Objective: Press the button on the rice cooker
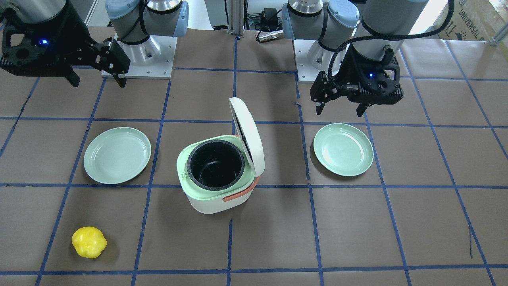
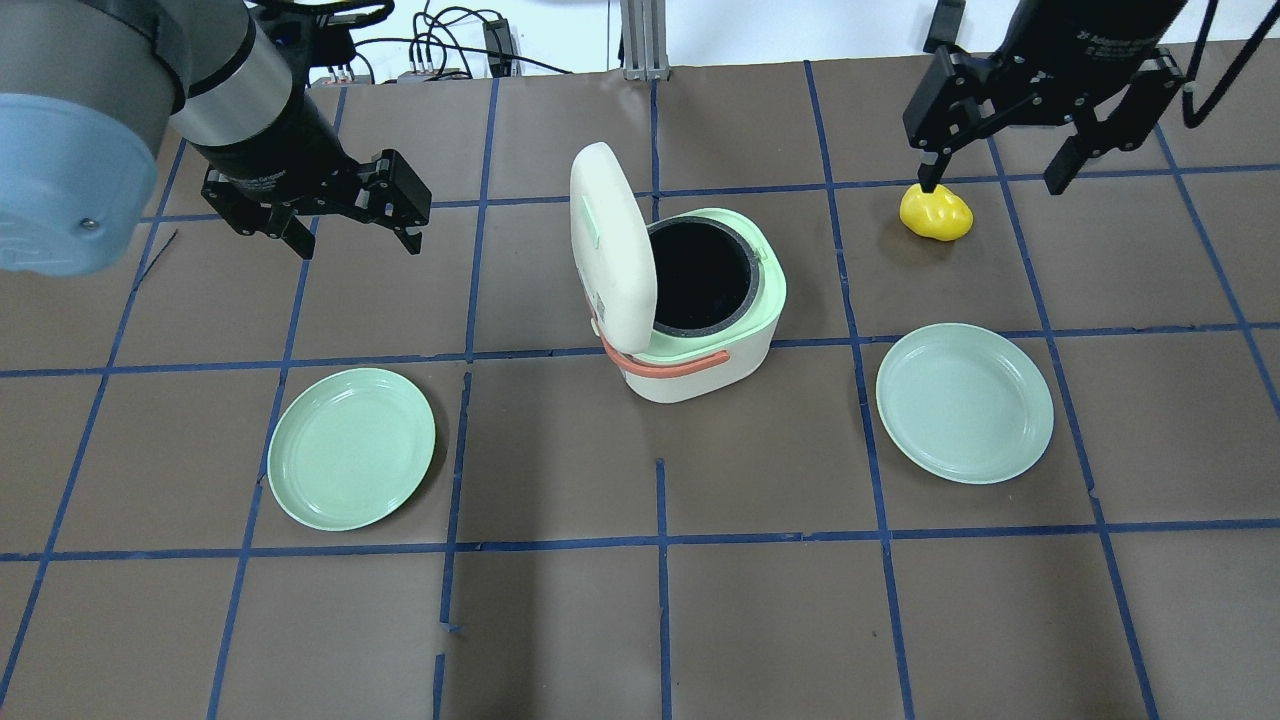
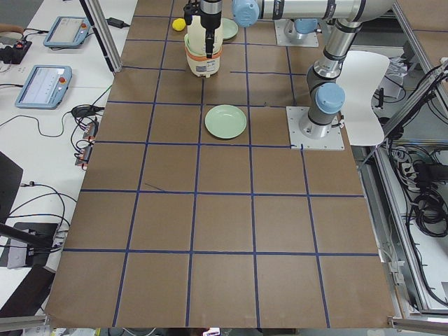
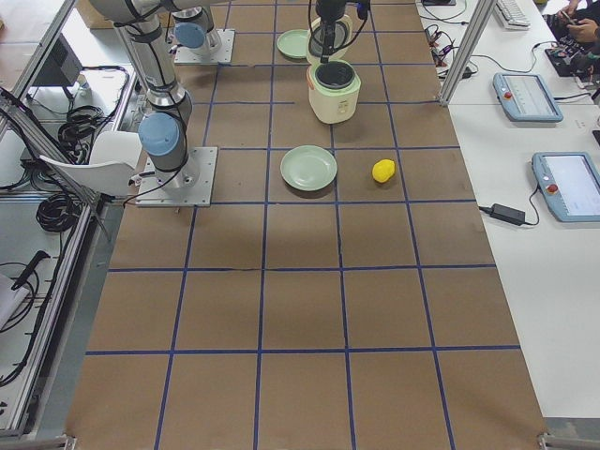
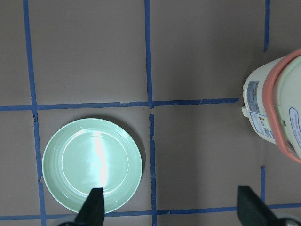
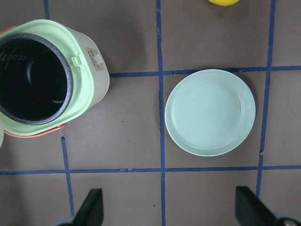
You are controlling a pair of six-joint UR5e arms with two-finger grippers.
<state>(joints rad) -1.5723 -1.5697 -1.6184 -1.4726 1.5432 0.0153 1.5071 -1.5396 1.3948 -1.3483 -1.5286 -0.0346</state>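
The white rice cooker [image 2: 700, 365] stands mid-table with its lid [image 2: 608, 245] swung up and open. The mint rim and the black inner pot [image 2: 700, 275] are showing, and the orange-red handle [image 2: 665, 368] lies down along its side. It also shows in the front view [image 1: 206, 202] and the right wrist view [image 6: 96, 77]. My left gripper [image 2: 357, 243] is open and empty. It hovers left of the cooker, well apart from it. My right gripper [image 2: 992, 185] is open and empty, high at the far right, away from a yellow object [image 2: 936, 212].
A mint green plate [image 2: 352, 447] lies near left of the cooker, below my left gripper in its wrist view [image 5: 91, 165]. A second plate [image 2: 964, 402] lies to the right, also in the right wrist view [image 6: 210, 112]. Blue tape lines grid the brown table.
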